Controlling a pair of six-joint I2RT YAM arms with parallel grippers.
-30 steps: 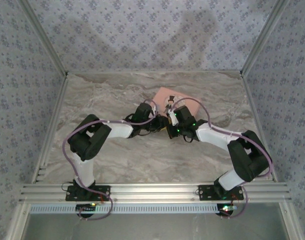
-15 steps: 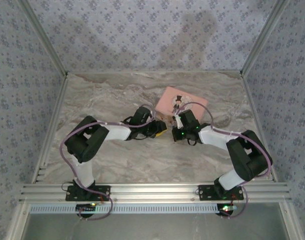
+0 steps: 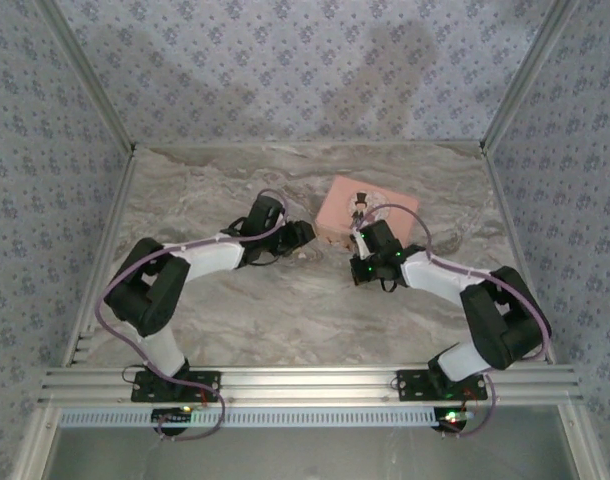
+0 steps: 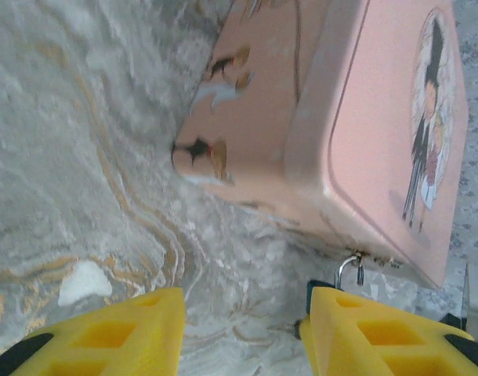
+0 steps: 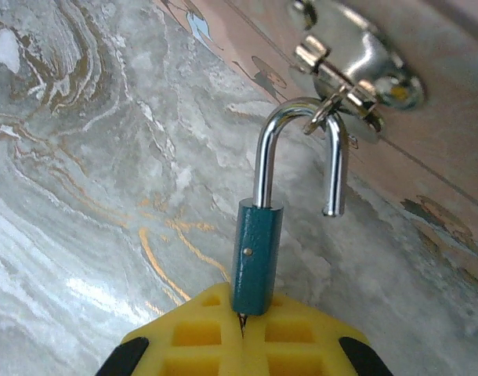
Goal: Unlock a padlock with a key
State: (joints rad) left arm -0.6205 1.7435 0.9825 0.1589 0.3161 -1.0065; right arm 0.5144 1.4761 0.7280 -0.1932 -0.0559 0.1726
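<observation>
The small padlock with a teal metal body and a chrome shackle hangs at the front of the pink tin box. It is hooked through the ring of the silver hasp, just above the grey marble table. One leg of the shackle stands free of the body, so I judge it is already unlocked. My right gripper is clenched on the key in the lower end of the body, with the yellow fingers nearly shut just below it.

I expect the padlock to be rigid and dense for its size, and its painted sides look smooth (they may slip). The flat sides of the body are the place to hold, not the thin shackle.

One second ago the left gripper was close to the right one at the front of the box. Now it is drawn away to the left, well apart, with its jaws released and nothing between them. The box also looks a little turned.
</observation>
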